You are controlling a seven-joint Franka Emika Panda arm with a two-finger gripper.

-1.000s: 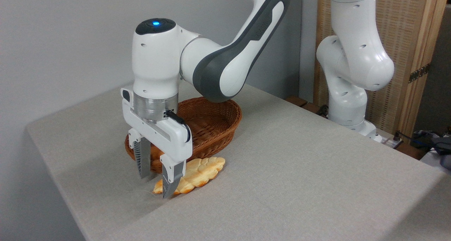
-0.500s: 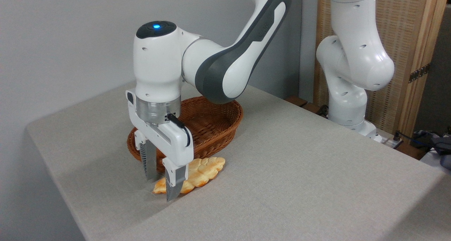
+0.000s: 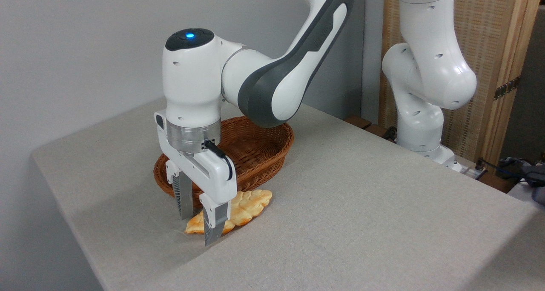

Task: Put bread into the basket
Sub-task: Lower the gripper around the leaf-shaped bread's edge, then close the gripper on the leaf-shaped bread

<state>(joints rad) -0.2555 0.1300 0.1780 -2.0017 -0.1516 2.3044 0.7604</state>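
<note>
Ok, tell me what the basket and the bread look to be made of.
Basket: woven wicker, reddish-brown with slight gloss; the weave shows along its wall. Bread: baked dough or a replica, can't tell; matte braided top, pale cream with golden-orange edges.

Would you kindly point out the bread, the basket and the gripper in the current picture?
bread (image 3: pixel 249 203): fixed camera view, on its pale braided top.
basket (image 3: pixel 272 148): fixed camera view, on its woven far wall.
gripper (image 3: pixel 199 223): fixed camera view, midway between its fingertips.
</note>
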